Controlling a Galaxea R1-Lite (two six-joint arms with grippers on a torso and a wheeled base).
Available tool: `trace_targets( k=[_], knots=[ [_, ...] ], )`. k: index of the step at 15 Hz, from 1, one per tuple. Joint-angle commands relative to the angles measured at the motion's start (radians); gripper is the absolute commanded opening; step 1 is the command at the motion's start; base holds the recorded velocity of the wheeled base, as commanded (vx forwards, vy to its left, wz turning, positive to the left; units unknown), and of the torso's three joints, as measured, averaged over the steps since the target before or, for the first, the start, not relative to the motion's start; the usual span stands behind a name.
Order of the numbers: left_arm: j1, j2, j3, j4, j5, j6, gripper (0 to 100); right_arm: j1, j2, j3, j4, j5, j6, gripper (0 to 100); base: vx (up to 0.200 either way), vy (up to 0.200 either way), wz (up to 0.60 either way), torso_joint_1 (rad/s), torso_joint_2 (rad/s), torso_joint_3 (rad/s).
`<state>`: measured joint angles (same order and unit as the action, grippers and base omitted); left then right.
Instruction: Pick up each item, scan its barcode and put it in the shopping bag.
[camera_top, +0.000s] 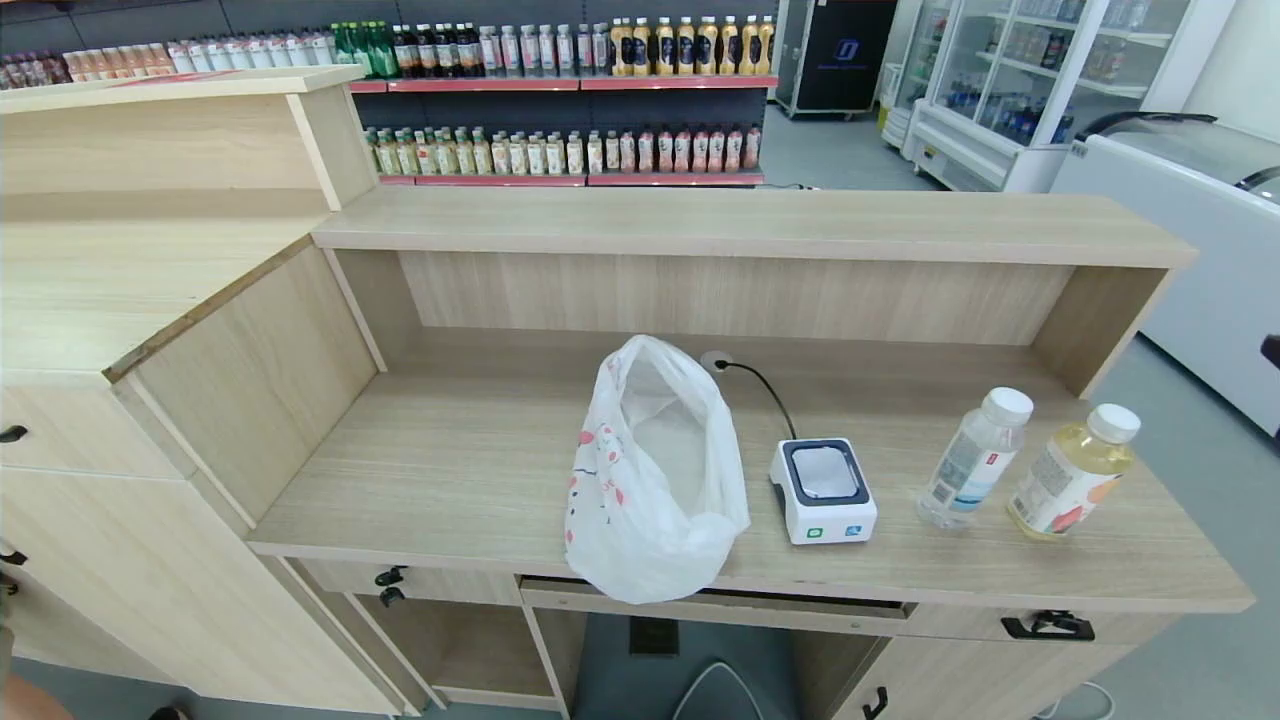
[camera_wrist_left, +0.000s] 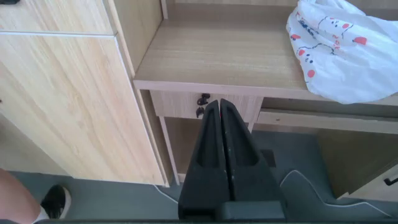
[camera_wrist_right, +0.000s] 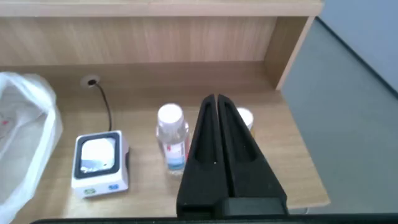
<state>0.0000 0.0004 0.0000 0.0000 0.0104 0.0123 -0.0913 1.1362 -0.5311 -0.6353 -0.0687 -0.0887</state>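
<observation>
A white plastic shopping bag (camera_top: 655, 470) with red prints stands open on the wooden counter (camera_top: 460, 460); its side shows as the bag (camera_wrist_left: 339, 50) in the left wrist view. Right of it sits a white barcode scanner (camera_top: 823, 488), also scanner (camera_wrist_right: 99, 162). Further right stand a clear bottle (camera_top: 973, 458) with a white cap and a yellow-drink bottle (camera_top: 1072, 472). The clear bottle (camera_wrist_right: 172, 144) and the yellow bottle's cap (camera_wrist_right: 244, 118) are ahead of my right gripper (camera_wrist_right: 216, 99), which is shut and empty short of the counter. My left gripper (camera_wrist_left: 219, 103) is shut and empty, low in front of the counter edge.
A raised shelf (camera_top: 750, 225) runs along the counter's back, and a taller cabinet (camera_top: 150, 250) stands at the left. The scanner's black cable (camera_top: 765, 385) leads to a hole in the counter. Drawers with black handles (camera_top: 1047, 626) sit under the front edge.
</observation>
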Motion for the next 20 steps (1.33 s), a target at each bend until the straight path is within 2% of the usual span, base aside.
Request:
trace_targets(
  k=[1, 6, 10, 12, 17, 20],
  knots=[
    [0.000, 0.000, 0.000, 0.000, 0.000, 0.000, 0, -0.015, 0.275, -0.007, -0.139, 0.021, -0.026, 100, 0.000, 0.000, 0.00, 0.000, 0.00, 0.000],
    [0.000, 0.000, 0.000, 0.000, 0.000, 0.000, 0, -0.013, 0.508, 0.152, -0.460, 0.076, -0.025, 100, 0.000, 0.000, 0.00, 0.000, 0.00, 0.000],
    [0.000, 0.000, 0.000, 0.000, 0.000, 0.000, 0, 0.005, 0.534, 0.255, -0.497, 0.064, -0.034, 100, 0.000, 0.000, 0.00, 0.000, 0.00, 0.000],
    [0.000, 0.000, 0.000, 0.000, 0.000, 0.000, 0, 0.004, 0.577, 0.275, -0.532, 0.060, -0.043, 100, 0.000, 0.000, 0.00, 0.000, 0.00, 0.000],
    [0.000, 0.000, 0.000, 0.000, 0.000, 0.000, 0, 0.033, 0.821, 0.279, -0.828, 0.084, -0.066, 100, 0.000, 0.000, 0.00, 0.000, 0.00, 0.000],
    [0.000, 0.000, 0.000, 0.000, 0.000, 0.000, 0, 0.064, 0.924, 0.278, -0.935, 0.084, -0.086, 100, 0.000, 0.000, 0.00, 0.000, 0.00, 0.000]
  ],
)
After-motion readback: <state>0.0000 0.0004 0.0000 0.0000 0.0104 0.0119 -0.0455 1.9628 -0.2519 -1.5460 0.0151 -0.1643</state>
